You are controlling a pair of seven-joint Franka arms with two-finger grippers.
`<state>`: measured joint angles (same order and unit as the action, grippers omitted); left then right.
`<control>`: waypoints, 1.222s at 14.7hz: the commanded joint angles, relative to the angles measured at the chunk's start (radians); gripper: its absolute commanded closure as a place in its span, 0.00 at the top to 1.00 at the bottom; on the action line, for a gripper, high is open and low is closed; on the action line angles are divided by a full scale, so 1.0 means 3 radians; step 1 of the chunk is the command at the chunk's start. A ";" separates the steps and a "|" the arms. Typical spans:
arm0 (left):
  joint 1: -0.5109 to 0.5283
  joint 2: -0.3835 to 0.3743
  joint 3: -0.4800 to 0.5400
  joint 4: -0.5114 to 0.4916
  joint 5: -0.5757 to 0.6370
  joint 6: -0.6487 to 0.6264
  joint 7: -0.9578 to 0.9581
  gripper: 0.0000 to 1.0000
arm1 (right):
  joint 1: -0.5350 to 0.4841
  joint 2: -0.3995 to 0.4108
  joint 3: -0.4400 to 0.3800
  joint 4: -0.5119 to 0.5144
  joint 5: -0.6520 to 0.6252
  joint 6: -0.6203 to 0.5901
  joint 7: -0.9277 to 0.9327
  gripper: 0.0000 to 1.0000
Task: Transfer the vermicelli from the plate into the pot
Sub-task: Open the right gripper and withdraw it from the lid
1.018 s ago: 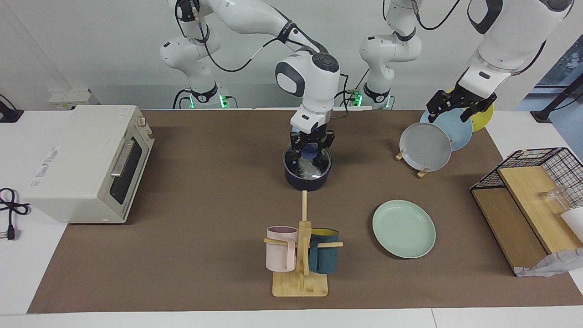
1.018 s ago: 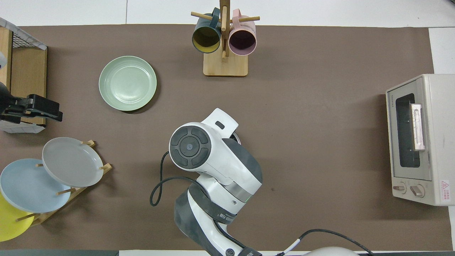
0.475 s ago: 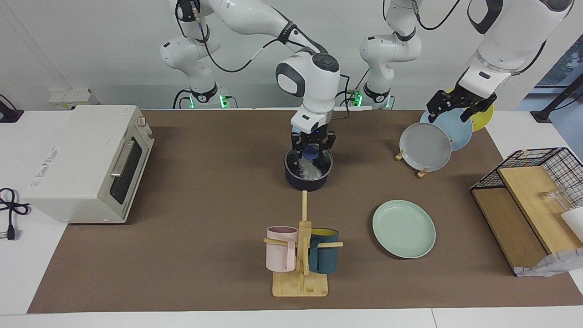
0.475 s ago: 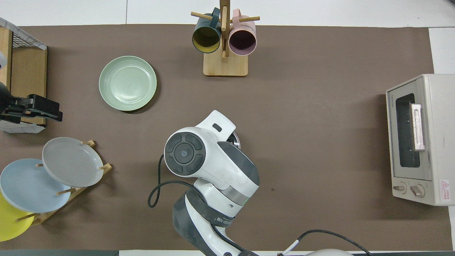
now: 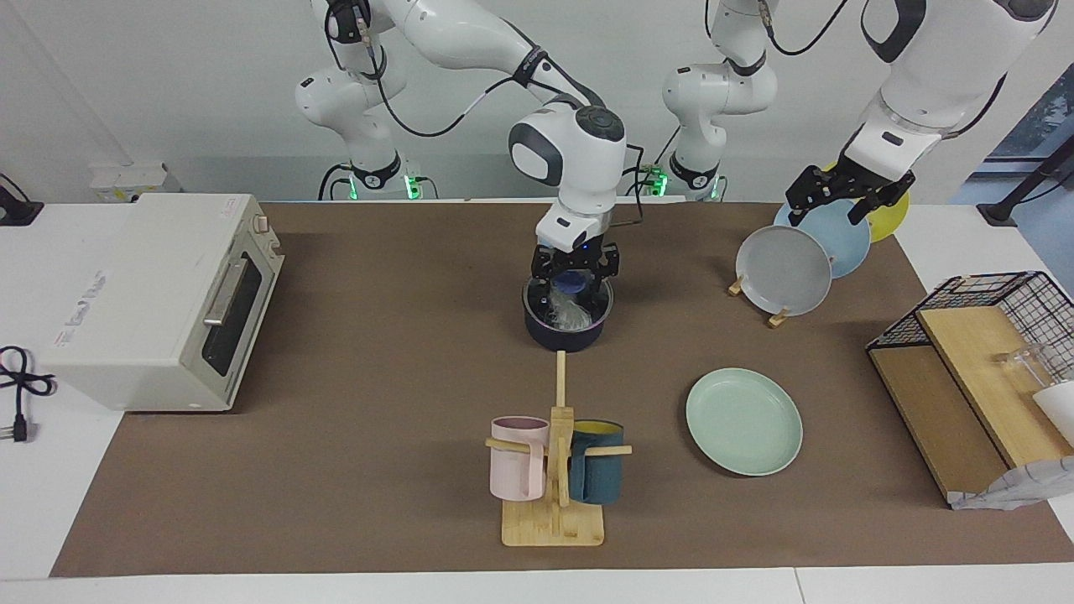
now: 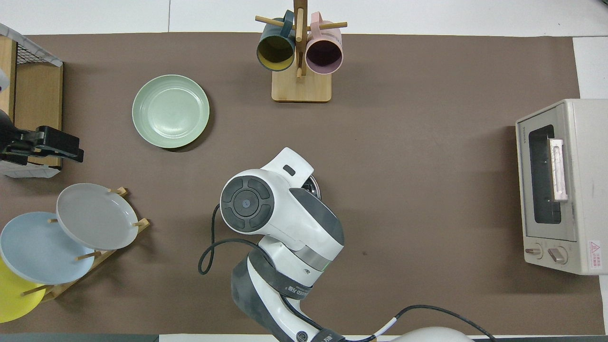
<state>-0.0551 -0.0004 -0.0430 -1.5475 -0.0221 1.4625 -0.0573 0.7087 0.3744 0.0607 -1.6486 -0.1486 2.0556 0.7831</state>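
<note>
The right claw (image 5: 574,281) hung directly over the pot (image 5: 567,334), its fingers spread apart and gripping nothing. The vermicelli (image 5: 569,315) lay inside the pot as a whitish bundle in clear plastic, under the glass lid, whose blue knob was just beneath the released fingertips; whether they touched the knob could not be told. In the overhead view the right arm's white wrist covered nearly all of the pot, and only a sliver of its rim (image 6: 315,184) showed.

The pot stood near the middle of the desk (image 5: 377,377), on the brown mat. The plate (image 5: 744,421), pale mint green, sat bare farther from the robots than the pot and toward the left arm's end of the desk. A wooden mug stand (image 5: 555,495) stood farther from the robots than the pot, with a pink mug (image 5: 517,458) and a dark teal mug (image 5: 596,461) hanging on it.

The left claw (image 5: 847,197) waited in the air over the plate rack (image 5: 776,317), its fingers parted and empty. That rack held a grey plate (image 5: 782,270), a light blue plate (image 5: 843,239) and a yellow plate (image 5: 894,216) on edge. A toaster oven (image 5: 159,298) stood at the right arm's end of the desk, and a wire basket (image 5: 977,315) with wooden boards at the left arm's end.
</note>
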 commanded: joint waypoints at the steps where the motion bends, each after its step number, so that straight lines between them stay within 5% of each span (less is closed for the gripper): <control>1: 0.0056 -0.0029 -0.0046 -0.0001 0.0069 -0.0017 0.0012 1.00 | -0.0107 -0.0077 -0.0008 0.0034 -0.0026 -0.0102 0.0039 1.00; 8: 0.0056 -0.0029 -0.0046 -0.0001 0.0069 -0.0017 0.0012 1.00 | -0.0720 -0.0700 -0.0008 0.0044 0.0178 -0.0950 -0.0615 1.00; 13: 0.0056 -0.0029 -0.0046 -0.0001 0.0069 -0.0017 0.0012 1.00 | -0.1476 -0.1196 -0.0033 0.0249 0.0373 -0.1819 -0.1591 1.00; 18: 0.0056 -0.0029 -0.0046 -0.0001 0.0069 -0.0017 0.0012 1.00 | -0.2131 -0.1315 -0.0064 0.0198 0.0419 -0.2020 -0.2032 1.00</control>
<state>-0.0548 -0.0004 -0.0430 -1.5475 -0.0221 1.4625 -0.0573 0.1265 -0.0228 0.0382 -1.5699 -0.0452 1.4592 0.2025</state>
